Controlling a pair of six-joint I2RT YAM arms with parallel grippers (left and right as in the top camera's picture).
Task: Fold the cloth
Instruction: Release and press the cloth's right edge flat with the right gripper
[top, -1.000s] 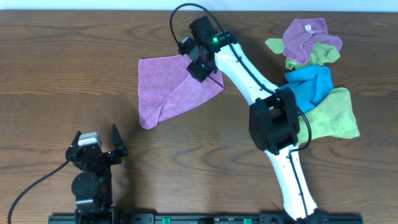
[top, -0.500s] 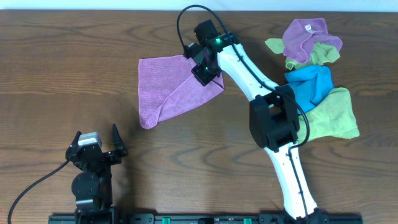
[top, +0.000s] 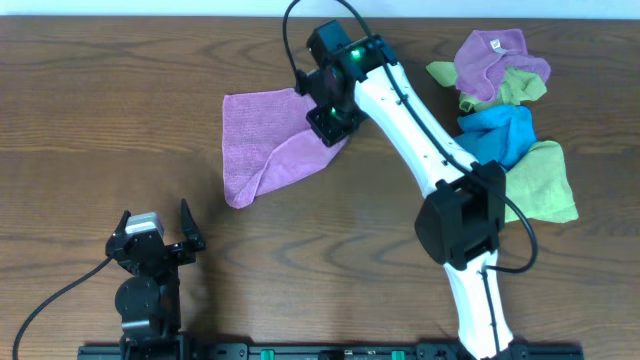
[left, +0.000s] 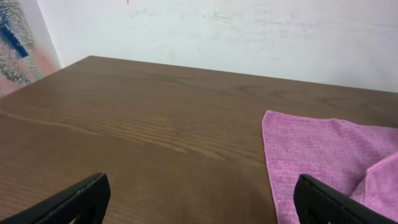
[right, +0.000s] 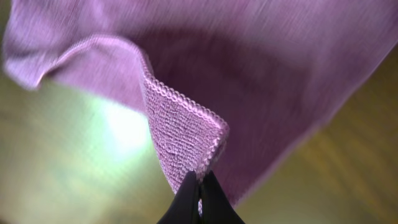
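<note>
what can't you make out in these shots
Overhead: the right tool covers one corner of the cloth.
Left wrist: the cloth's right side is cut off by the frame.
Right wrist: blur smears everything beyond the pinched hem.
Overhead: the pile overlaps, hiding its lower cloths.

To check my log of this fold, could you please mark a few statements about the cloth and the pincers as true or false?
1. The right pincer is shut on a corner of the cloth. True.
2. The left pincer grips the cloth's far edge. False: it is open and apart from the cloth, holding nothing.
3. A pile of other cloths lies beyond the right arm. True.
4. The cloth lies fully flat. False: the pinched corner is raised, and the cloth's near edge is curled over.
</note>
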